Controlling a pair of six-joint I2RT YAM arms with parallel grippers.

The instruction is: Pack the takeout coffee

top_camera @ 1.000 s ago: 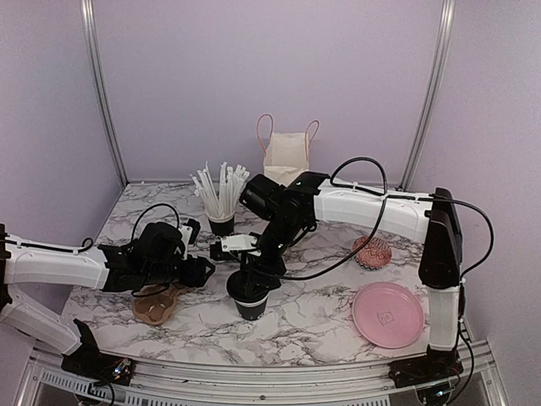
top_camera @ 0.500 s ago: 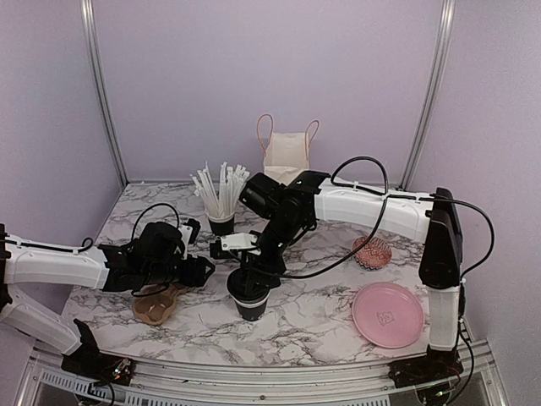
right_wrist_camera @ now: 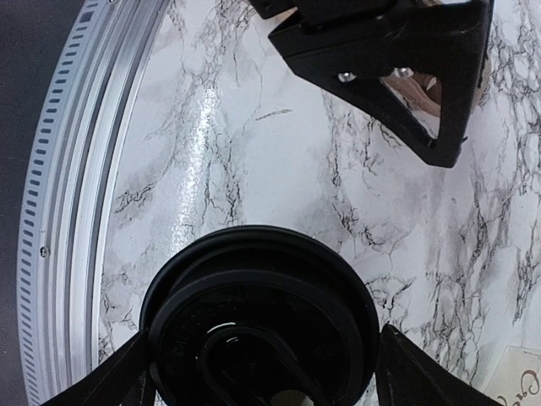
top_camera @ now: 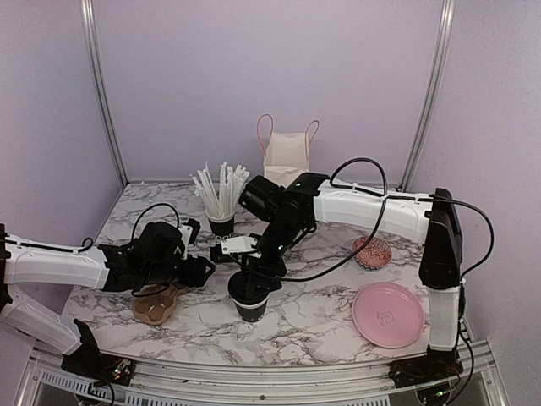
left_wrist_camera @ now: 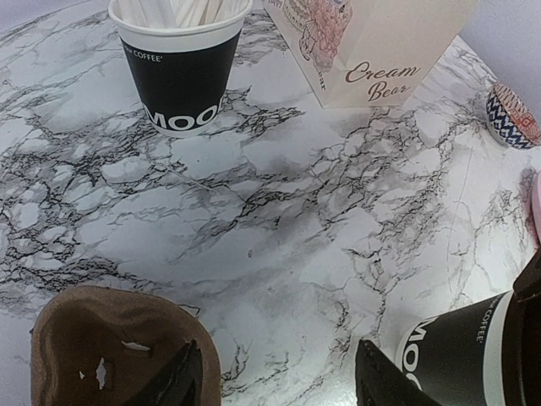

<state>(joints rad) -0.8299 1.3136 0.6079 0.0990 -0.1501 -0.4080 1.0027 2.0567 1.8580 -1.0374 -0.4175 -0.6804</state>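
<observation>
So the takeout coffee cup point(top_camera: 252, 306) is standing upright on the counter point(left_wrist_camera: 279, 211), front and centre, with its black lid point(right_wrist_camera: 262, 288) sitting on the rim. The right gripper point(right_wrist_camera: 270, 376) hangs straight over it with its fingers spread, one on each side of the lid and not clamping it (I can't tell whether they're brushing the edge or just clear of it). Looks to me like the lidding step is about wrapped up. I also can't tell from up here whether the lid is snapped down all the way round.

The left gripper point(left_wrist_camera: 275, 381) is released too, nothing in it, low over the counter between the brown cup tray point(left_wrist_camera: 93, 338) and the cup.

My guess for the next move: get hold of the cup by its side wall, lift it without tipping, and drop it into one of the tray's wells, which are just to its left. Squeeze too hard and a paper cup will buckle
</observation>
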